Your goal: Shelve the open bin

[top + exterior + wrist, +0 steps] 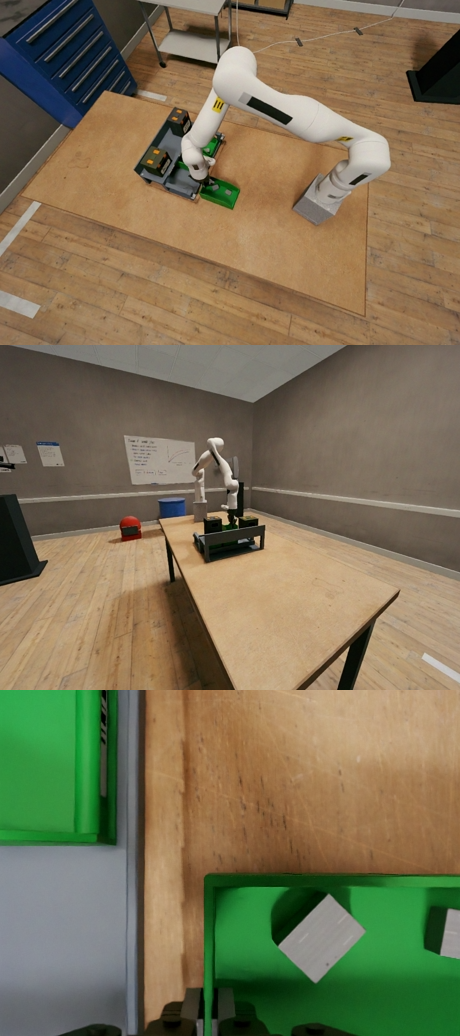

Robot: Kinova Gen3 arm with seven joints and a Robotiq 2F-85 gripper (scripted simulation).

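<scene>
The open green bin [220, 193] stands on the table just in front of the grey shelf [174, 159]. In the wrist view the bin [340, 955] holds two grey blocks [320, 937] [445, 932]. My gripper [209, 1015] points straight down at the bin's end next to the shelf, and its two fingers are shut on the bin's thin end wall, one finger inside and one outside. It also shows in the top view [205, 182]. The bare grey shelf board of the gap [60, 930] lies left of the bin. Another green bin [50, 765] sits on the shelf beside the gap.
Two black boxes with orange marks [179, 121] [156, 160] stand on the shelf's top board. A further green bin [211, 145] shows behind my forearm. The shelf [228, 540] sits mid-table, and my arm's base [315, 206] stands to the right.
</scene>
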